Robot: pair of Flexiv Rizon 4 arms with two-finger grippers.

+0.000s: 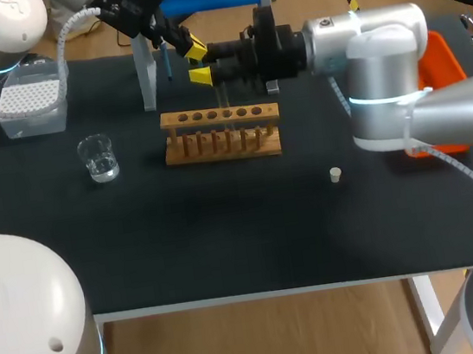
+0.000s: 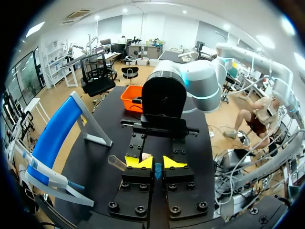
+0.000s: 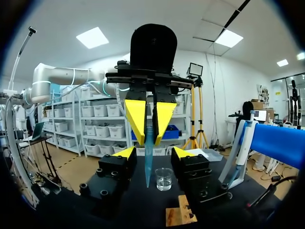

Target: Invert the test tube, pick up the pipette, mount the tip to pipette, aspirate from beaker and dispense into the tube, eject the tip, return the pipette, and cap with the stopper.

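One slim blue pipette (image 3: pixel 147 143) clamped in left claw (image 2: pixel 156 162), tip downward, at 12 o'clock from the slotted wooden rack (image 1: pixel 222 133). Right claw (image 3: pixel 155 151) opposite, fingers partly open, gripping nothing. Clear glass test tube (image 2: pixel 116 162) just beside the left fingers (support hidden). Water-filled glass beaker (image 1: pixel 97 158) at 9 o'clock, small white stopper (image 1: pixel 336 174) at 4 o'clock, on black worktop (image 1: pixel 226 231).

The table (image 1: pixel 227 239) is matt black—on it a tan wooden rack (image 1: pixel 221 133) with a row of dark holes, a clear beaker (image 1: pixel 98 158) at its nine o'clock, a cream stopper (image 1: pixel 336 174) at four. The tip box (image 1: pixel 32 97) at ten o'clock is frosted white with a dotted grid; the left gripper (image 3: pixel 148 140) is black with yellow tips, its pipette (image 3: pixel 148 164) pale blue.
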